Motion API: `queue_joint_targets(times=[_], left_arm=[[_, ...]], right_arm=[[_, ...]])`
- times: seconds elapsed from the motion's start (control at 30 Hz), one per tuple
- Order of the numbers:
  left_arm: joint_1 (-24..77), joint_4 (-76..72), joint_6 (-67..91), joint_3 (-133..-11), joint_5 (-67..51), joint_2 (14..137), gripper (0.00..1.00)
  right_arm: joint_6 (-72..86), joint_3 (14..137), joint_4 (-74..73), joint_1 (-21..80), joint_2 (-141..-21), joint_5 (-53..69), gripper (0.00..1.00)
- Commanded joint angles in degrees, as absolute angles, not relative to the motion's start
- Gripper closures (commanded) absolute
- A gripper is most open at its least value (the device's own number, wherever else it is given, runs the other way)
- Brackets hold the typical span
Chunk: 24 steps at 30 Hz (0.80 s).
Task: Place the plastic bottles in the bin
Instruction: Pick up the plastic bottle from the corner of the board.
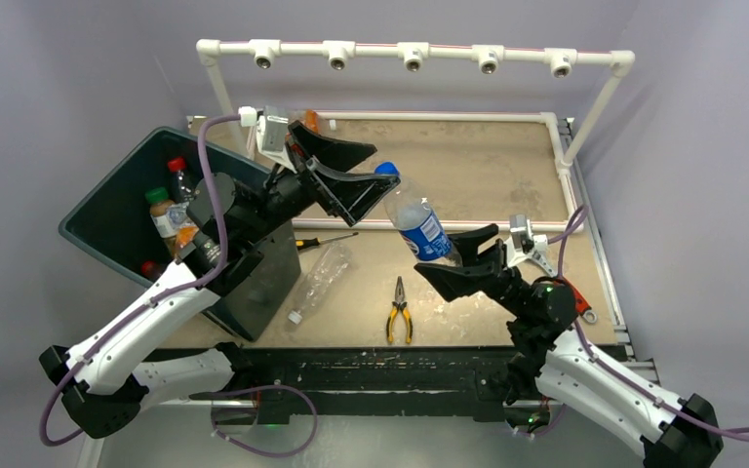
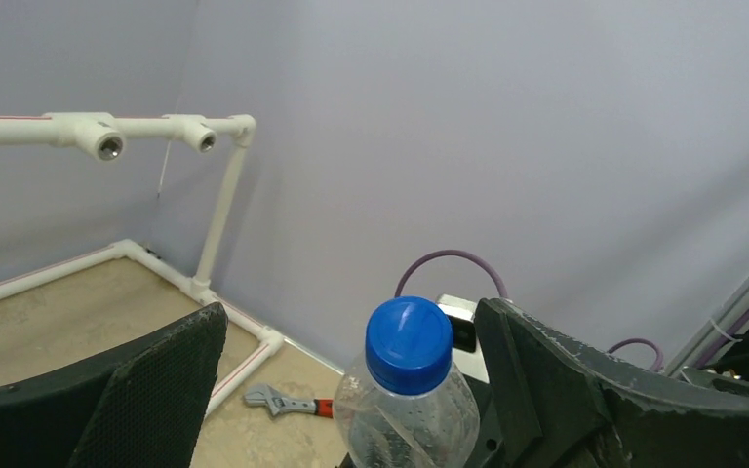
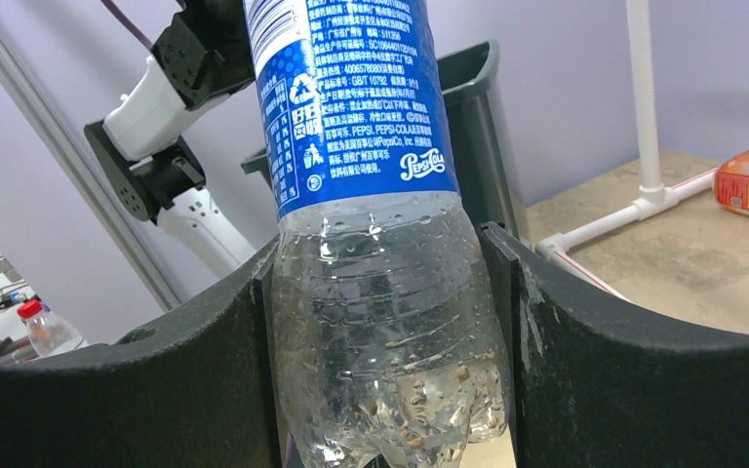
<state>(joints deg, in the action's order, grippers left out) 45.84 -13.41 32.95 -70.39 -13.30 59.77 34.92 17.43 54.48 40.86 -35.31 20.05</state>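
Overhead, we see the right gripper (image 1: 456, 259) partly spread, its curved black fingers (image 3: 585, 370) clamped on the lobed base of a clear, blue-labelled bottle (image 1: 417, 226); the bottle hangs above mid-table, tilted up and left; its round blue cap (image 2: 409, 343) sits between the fingers of the left gripper (image 1: 382, 168), which gapes wide, touching nothing; far left stands the dark, tapering bin (image 1: 107, 210) with several bottles (image 1: 168, 213) inside; right of it a crushed bottle (image 1: 320, 278) lies on the sandy table (image 1: 488, 175), near yellow-handled pliers (image 1: 400, 314).
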Motion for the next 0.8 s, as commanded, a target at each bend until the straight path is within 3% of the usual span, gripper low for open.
queue_joint_targets(times=[0.0,0.3,0.47,0.63,0.67,0.77], left_arm=[[46.1,-16.5,35.4,-69.5,-16.7,58.9,0.03],[46.1,-16.7,36.7,-70.3,-17.9,60.7,0.19],[46.1,-17.0,37.0,-70.9,-18.5,61.7,0.39],[46.1,-17.4,38.1,-70.6,-19.7,62.3,0.39],[46.1,-17.5,38.2,-70.5,-19.8,62.3,0.43],[46.1,-18.4,38.4,-70.1,-20.4,62.5,0.71]], right_arm=[[36.0,17.4,59.1,40.9,-35.9,17.3,0.65],[35.9,20.2,59.7,41.1,-40.2,21.9,0.65],[35.7,19.6,59.5,41.4,-40.0,21.7,0.64],[35.6,19.2,59.5,41.4,-39.1,20.7,0.64],[35.6,19.2,59.5,41.4,-39.0,20.7,0.64],[35.8,19.2,59.6,41.5,-39.0,20.9,0.64]])
